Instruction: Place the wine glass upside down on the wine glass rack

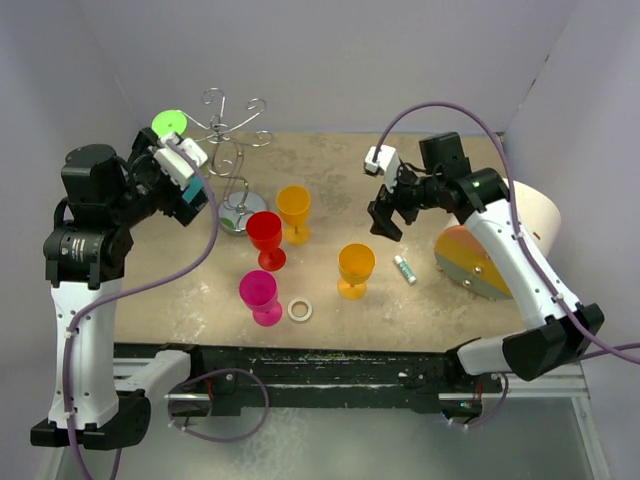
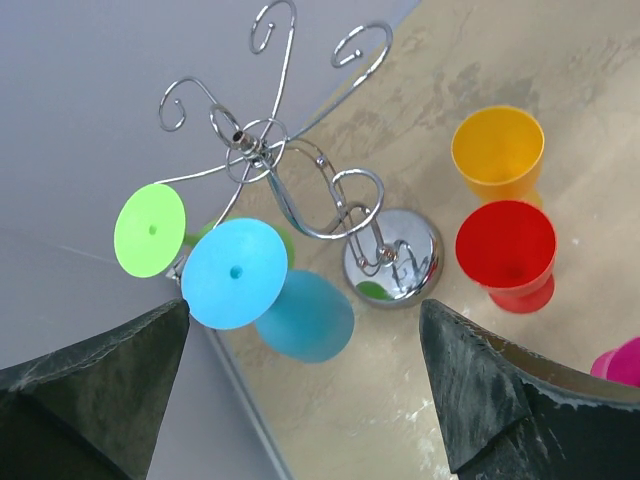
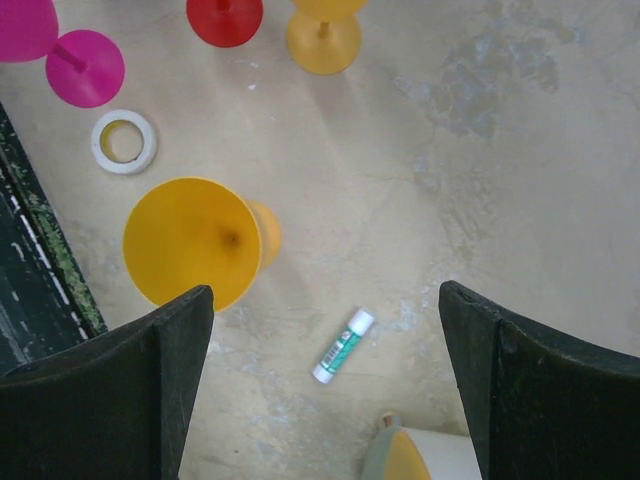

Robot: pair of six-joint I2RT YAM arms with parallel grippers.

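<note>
Blue wine glass [image 2: 235, 273] hangs foot-up on the wine glass rack [image 2: 255, 142] beside a green glass [image 2: 150, 229], my left hand [image 1: 192, 172] released and empty just short of the rack, right hand [image 3: 325, 288] also released, so I judge this placement done; red glass [image 1: 265, 232] stands upright near the rack's base.
</note>
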